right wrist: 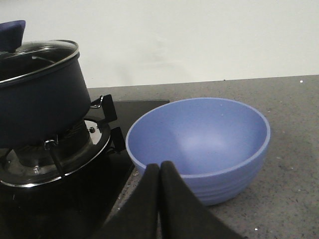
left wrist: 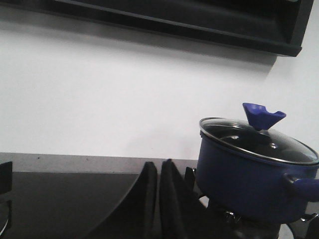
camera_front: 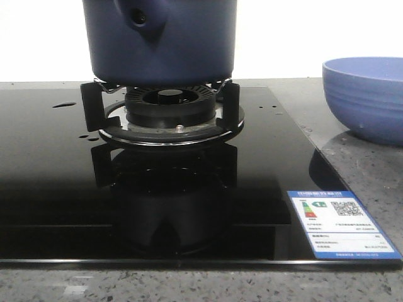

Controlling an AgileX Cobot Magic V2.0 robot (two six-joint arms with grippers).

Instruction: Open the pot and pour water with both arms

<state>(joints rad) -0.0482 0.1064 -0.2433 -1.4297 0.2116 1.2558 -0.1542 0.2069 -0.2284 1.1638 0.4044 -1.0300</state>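
The pot (camera_front: 160, 41) sits on the burner (camera_front: 167, 110) of the black hob (camera_front: 56, 189), its glass lid (left wrist: 259, 139) on. Left of the pot the left gripper (left wrist: 158, 172) is low over the hob, jaws together and empty. Right of the pot a blue bowl (right wrist: 199, 147) stands on the bench (right wrist: 289, 124), the right gripper (right wrist: 159, 174) before it with jaws together, empty.
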